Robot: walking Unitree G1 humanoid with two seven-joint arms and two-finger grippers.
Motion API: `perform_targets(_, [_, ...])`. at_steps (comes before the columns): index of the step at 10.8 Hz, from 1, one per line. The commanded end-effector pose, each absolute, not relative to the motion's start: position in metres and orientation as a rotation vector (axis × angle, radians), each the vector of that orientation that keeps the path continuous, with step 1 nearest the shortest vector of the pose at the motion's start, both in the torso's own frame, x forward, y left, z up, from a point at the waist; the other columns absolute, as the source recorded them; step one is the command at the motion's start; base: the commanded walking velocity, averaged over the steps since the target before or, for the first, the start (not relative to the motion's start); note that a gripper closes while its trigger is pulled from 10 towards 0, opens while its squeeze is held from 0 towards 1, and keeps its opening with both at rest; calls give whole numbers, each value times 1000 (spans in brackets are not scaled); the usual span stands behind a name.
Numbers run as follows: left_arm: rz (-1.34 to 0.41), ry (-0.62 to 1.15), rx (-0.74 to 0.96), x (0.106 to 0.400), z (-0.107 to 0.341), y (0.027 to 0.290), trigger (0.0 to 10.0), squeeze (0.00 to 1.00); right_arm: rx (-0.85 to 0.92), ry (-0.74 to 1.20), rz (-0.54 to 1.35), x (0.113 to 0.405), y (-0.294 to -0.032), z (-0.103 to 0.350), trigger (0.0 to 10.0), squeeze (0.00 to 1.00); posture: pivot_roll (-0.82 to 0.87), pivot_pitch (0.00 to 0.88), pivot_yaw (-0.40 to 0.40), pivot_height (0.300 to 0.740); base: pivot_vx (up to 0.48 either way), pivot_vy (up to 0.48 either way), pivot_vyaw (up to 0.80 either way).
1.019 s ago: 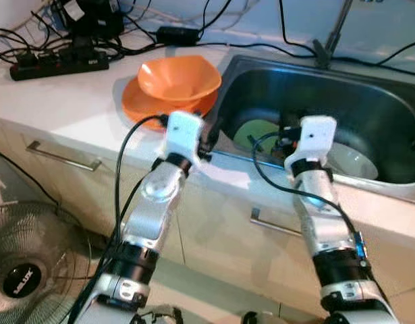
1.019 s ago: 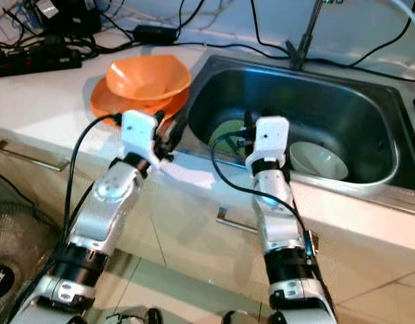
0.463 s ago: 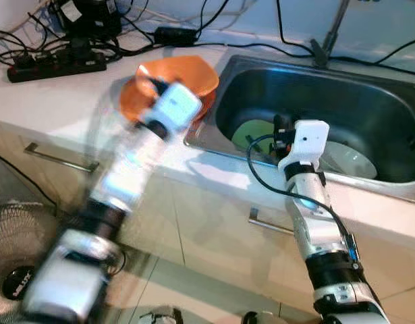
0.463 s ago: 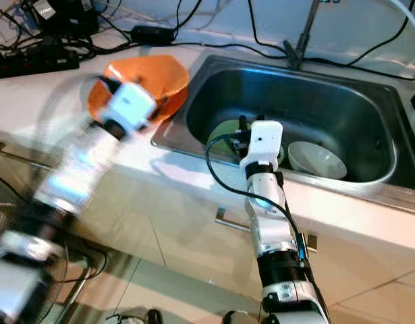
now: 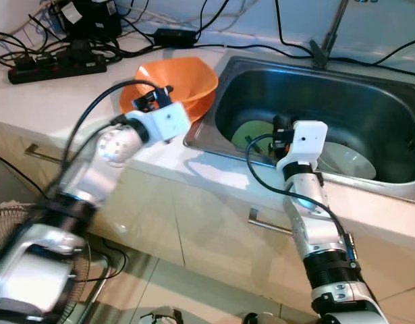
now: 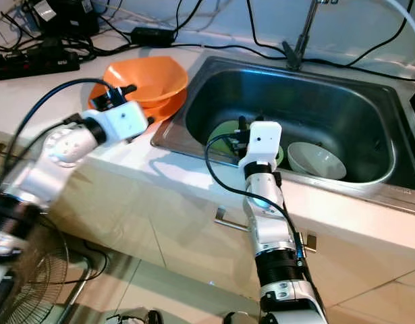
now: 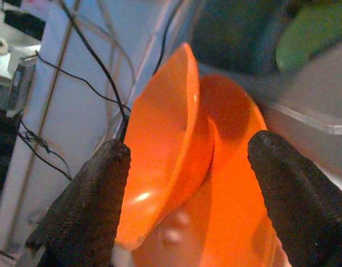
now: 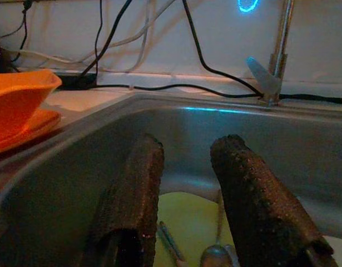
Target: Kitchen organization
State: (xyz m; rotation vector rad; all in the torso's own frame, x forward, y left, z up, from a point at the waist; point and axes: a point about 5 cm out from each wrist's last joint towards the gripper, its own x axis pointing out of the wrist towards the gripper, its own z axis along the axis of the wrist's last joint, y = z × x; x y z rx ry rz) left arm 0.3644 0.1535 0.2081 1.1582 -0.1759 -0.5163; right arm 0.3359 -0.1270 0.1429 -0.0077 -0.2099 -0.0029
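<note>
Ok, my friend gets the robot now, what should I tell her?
Left tool: open, fingers apart, pointing at the orange bowl stacked on the orange plate on the counter beside the sink.
Right tool: open, over the sink's near edge, above the green plate.
White bowl also in the sink.
Done: nothing held.
Left: grab and sort the dishes.

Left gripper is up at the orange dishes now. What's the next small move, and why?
Probably ease the left gripper forward a little and close on the rim of the orange bowl. Its fingers are open with the bowl's edge between them, not yet touching. The bowl sits on the orange plate beside the sink, so a rim grip should lift it alone. The right gripper hangs open over the sink.
</note>
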Motion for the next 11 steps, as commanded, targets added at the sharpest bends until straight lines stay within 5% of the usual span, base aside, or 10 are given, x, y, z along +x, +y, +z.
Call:
perform_targets(1, [-521,-199,1220,365,213,149,10000,0,-3,-184,6,335,-125,136,10000,0,99,6,43,740,0,0,0])
perform_targets(11, [-407,-68,1326,403,201,163,10000,0,3,-185,3,335,-125,138,10000,0,76,30,40,740,0,0,0])
